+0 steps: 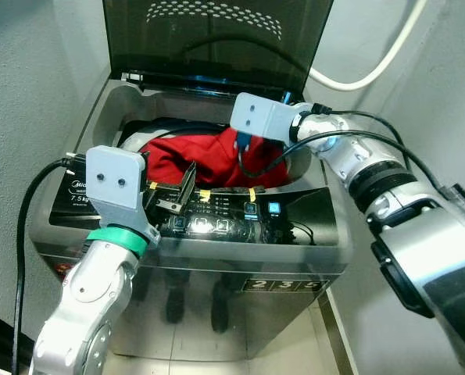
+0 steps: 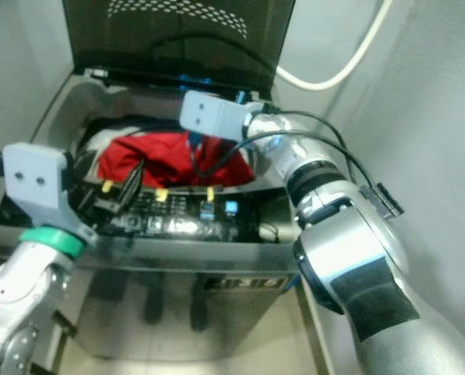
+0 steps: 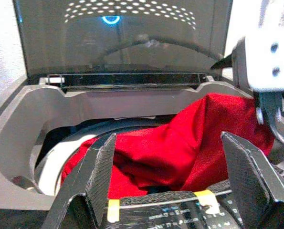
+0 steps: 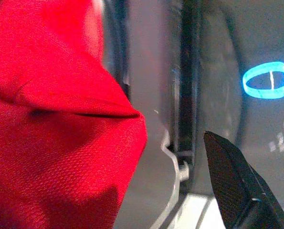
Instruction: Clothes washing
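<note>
A red garment (image 1: 193, 160) lies heaped in the drum mouth of a grey top-loading washing machine (image 1: 111, 117), whose dark lid (image 1: 216, 39) stands raised. My right gripper (image 1: 244, 148) reaches in nearly level at the right side of the heap. In the right wrist view one black finger (image 4: 232, 186) stands well apart from the red cloth (image 4: 51, 119), which covers the other finger, so the gripper is open. My left gripper (image 3: 173, 181) hovers open over the front control panel (image 1: 216, 223), both fingers spread wide toward the garment (image 3: 180, 148), holding nothing.
A white hose (image 1: 373, 70) curves along the wall behind the lid. Grey walls stand close on both sides of the machine. A black cable (image 1: 29, 203) loops from my left wrist. Tiled floor (image 1: 295, 351) lies in front.
</note>
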